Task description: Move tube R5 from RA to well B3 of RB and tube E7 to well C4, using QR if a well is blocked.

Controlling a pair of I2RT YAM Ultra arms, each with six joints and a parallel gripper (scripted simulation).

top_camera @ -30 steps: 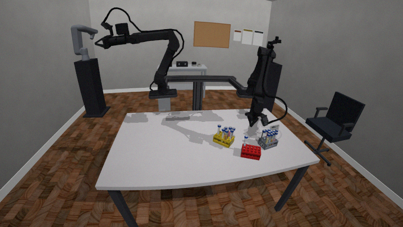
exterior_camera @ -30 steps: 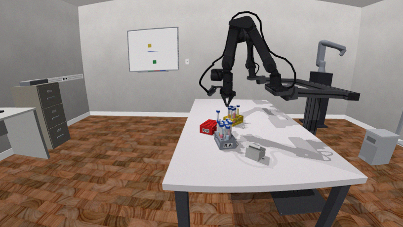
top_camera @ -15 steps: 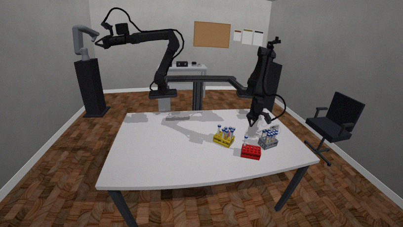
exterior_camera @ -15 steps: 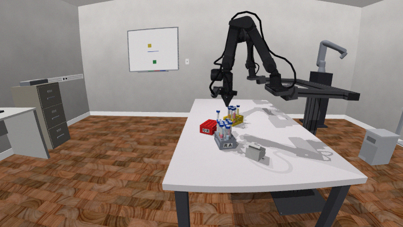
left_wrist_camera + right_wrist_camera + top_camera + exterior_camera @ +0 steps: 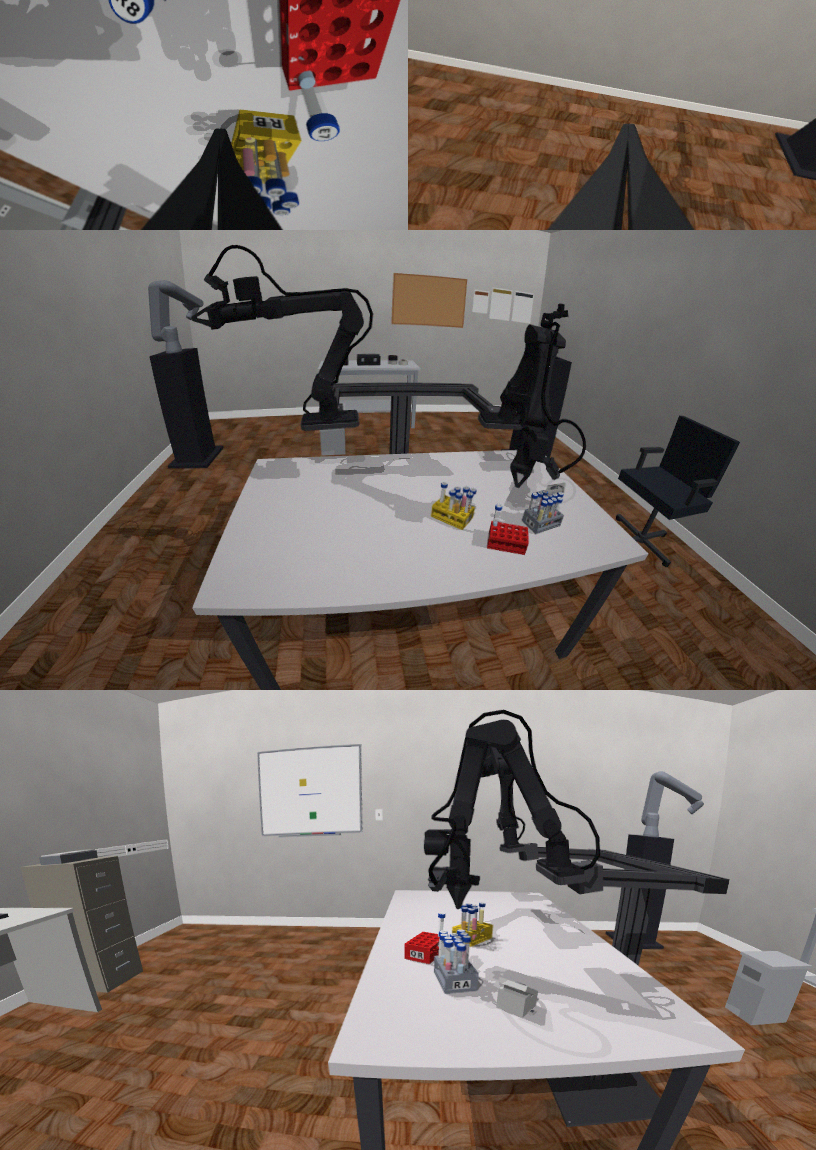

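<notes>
Tube E7 (image 5: 323,127) in the red rack (image 5: 508,538) (image 5: 421,947) (image 5: 340,45), near the yellow rack (image 5: 452,514) (image 5: 473,934) (image 5: 269,131).

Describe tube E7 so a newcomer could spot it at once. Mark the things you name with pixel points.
On the white table (image 5: 320,550) (image 5: 434,1032), find the red rack (image 5: 508,539) (image 5: 421,948) (image 5: 345,50), beside the yellow and grey ones. E7 (image 5: 497,514) (image 5: 441,923) (image 5: 322,128) stands upright in a well at one corner of it. It is the only tube in that rack, and its blue cap reads E7, whereas the neighbouring racks each hold a cluster of blue-capped tubes.
</notes>
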